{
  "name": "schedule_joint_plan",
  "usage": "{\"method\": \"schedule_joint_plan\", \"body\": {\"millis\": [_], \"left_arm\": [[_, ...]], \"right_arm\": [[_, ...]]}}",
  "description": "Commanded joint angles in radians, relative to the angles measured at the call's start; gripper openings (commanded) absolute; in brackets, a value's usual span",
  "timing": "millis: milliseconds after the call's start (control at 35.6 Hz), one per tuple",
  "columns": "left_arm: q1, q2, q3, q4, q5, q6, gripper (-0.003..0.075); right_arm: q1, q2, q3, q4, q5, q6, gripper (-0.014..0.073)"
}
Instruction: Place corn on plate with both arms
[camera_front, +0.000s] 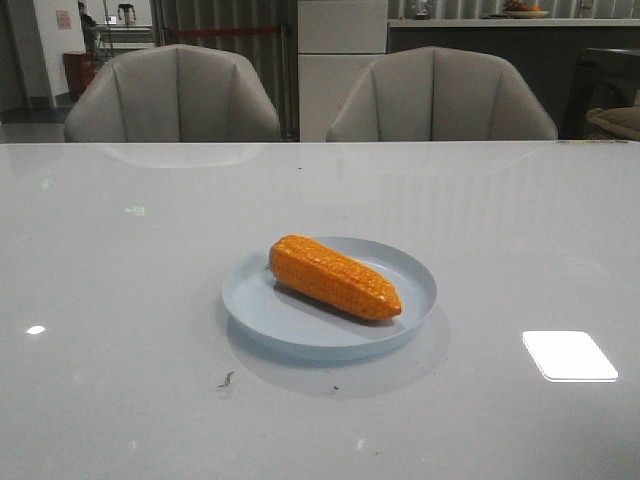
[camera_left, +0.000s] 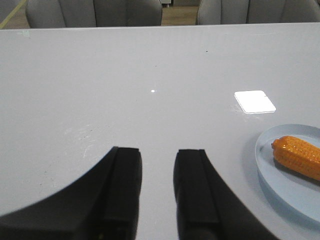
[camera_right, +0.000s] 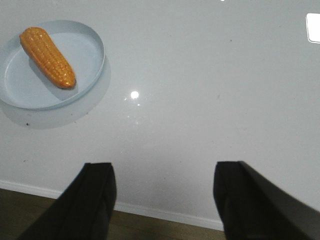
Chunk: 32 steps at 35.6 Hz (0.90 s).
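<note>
The orange corn (camera_front: 334, 277) lies on its side inside the pale blue plate (camera_front: 410, 300) at the table's middle. No arm shows in the front view. In the left wrist view the corn (camera_left: 298, 157) and plate (camera_left: 280, 190) sit off to one side, and my left gripper (camera_left: 158, 150) is open and empty over bare table, apart from the plate. In the right wrist view the corn (camera_right: 47, 57) lies in the plate (camera_right: 92, 65), and my right gripper (camera_right: 164, 165) is wide open and empty near the table's front edge, well away from the plate.
Two grey chairs (camera_front: 172, 95) (camera_front: 440, 98) stand behind the table's far edge. Bright light reflections lie on the white tabletop (camera_front: 569, 355). The table's near edge (camera_right: 165, 214) and the floor beyond it show between the right fingers.
</note>
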Motion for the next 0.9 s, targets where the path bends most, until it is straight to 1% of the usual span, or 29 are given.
{"method": "schedule_joint_plan", "body": {"millis": [0,701,813,870], "left_arm": [[0.001,-0.004,-0.03,-0.007,-0.076,-0.002,0.0262],[0.001,-0.004,-0.03,-0.007,-0.076,-0.002,0.0262],[0.003,-0.007,-0.028,0.028,-0.092,-0.002,0.0258],[0.003,-0.024,-0.026,0.028,-0.074,-0.002,0.025]], "right_arm": [[-0.007,-0.004,-0.021,0.006,-0.06,0.0,0.0531],[-0.007,-0.004,-0.02,0.006,-0.056,0.0,0.0531],[-0.007,-0.004,-0.02,0.006,-0.055,0.0,0.0531],[-0.007,-0.004,-0.02,0.006,-0.052,0.0,0.0531]]}}
